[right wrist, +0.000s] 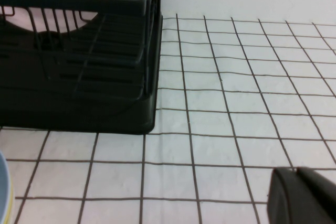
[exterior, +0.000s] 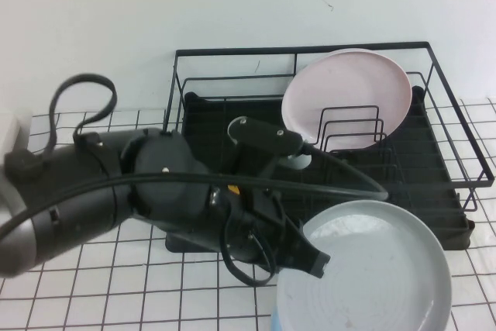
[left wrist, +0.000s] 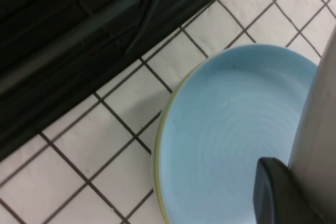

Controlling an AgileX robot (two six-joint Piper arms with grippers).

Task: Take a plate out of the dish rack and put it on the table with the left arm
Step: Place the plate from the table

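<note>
Left gripper: I have my left gripper [exterior: 316,260] at about 6 o'clock in the high view, in front of the dish rack, with its fingers clamped on the far-left rim of the grey plate.
Grey plate: the grey plate [exterior: 370,275] sits at roughly 5 o'clock in the high view, out of the rack, over the table just in front of the rack's front right corner. I cannot tell whether it rests on anything yet.
Dish rack: the dish rack [exterior: 434,191] fills the middle from 12 to 3 o'clock; its black tray edge runs just beside the grey plate's far rim.
Pink plate: a pale pink plate [exterior: 341,91] stands tilted among the upright wire dividers [exterior: 353,125] at about 1 o'clock, well apart from my gripper.
Blue plate: a light blue plate [left wrist: 231,129] lies flat on the table right under the grey one; in the high view only a sliver of it shows at the bottom edge. It lies directly beneath the held plate. A thin yellow-green edge shows under its rim.
Left arm: the left arm [exterior: 116,191] reaches in from 9 o'clock and covers the rack's front left corner.
Table: the white tiled table [exterior: 93,284] is bare at 7 to 8 o'clock.
Right gripper: only a dark corner of the right gripper [right wrist: 302,195] shows in its own wrist view, low over tiles to the right of the rack; it is closed.
</note>
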